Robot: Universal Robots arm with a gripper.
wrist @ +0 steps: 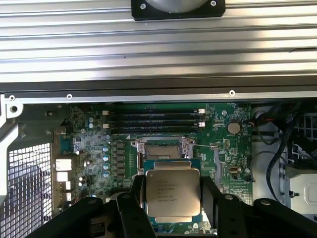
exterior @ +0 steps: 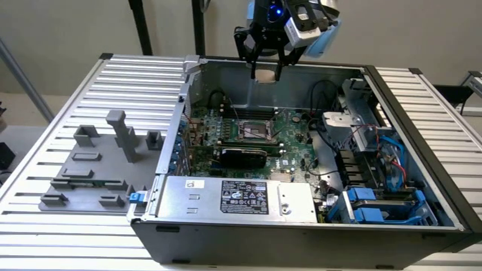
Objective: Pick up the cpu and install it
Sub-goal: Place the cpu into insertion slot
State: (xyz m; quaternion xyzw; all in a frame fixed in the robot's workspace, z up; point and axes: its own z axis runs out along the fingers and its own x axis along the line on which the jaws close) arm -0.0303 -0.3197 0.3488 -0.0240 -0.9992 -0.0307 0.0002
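The cpu (wrist: 172, 194) was held flat by its edges between the partly spread fingers of the gripper (exterior: 265, 72), above the open computer case (exterior: 301, 244) and its empty socket (wrist: 162, 149), apparently kept level for alignment.

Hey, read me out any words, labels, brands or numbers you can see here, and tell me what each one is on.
No text reads clearly.
Black label on the large silver metal box: white print, too small to read.
Small white sticker on that box: unreadable.
Flat square silver-topped cpu in the black end effector: several printed lines, blurred.
Green circuit board: markings too small.
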